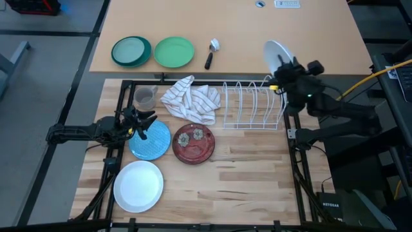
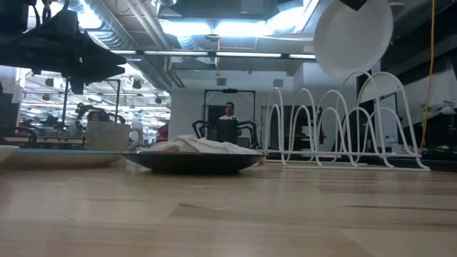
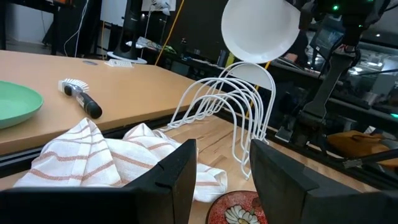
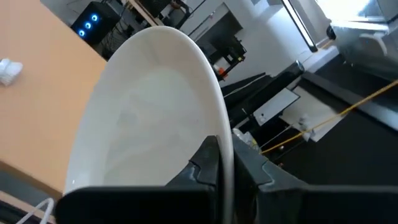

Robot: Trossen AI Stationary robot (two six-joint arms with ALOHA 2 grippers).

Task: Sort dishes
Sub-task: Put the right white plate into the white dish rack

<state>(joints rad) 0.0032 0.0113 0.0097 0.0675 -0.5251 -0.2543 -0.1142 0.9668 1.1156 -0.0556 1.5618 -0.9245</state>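
Taking the wire rack (image 1: 253,103) as my landmark and reading from the left: my left fingers (image 1: 143,127) wait well to the left of the rack, partly open and holding nothing, poised over the near edge of the light blue plate (image 1: 151,142) that lies flat on the counter (image 1: 244,167). Just beside that plate, toward the rack, lies the dark red plate (image 1: 194,143) with its pale flowers, and nearer the front edge of the counter sits a white plate (image 1: 138,185), also flat. A striped cloth (image 1: 191,98) is bunched just left of the rack. At the rack's right end, my right fingers (image 1: 282,69) are pinched shut on the rim of another white plate (image 1: 279,57), gripping it by its edge so that it stands nearly on edge. In the low view that held plate (image 2: 353,36) hangs above the tops of the wire hoops and clear of them, over the right-hand part of the rack. What matters next, I judge, is alignment: the plate's face must run parallel with the hoops so its edge can drop straight down into a gap between two of them. My right arm is plainly the one placed for this, since the slots lie directly below and slightly left of my grip.
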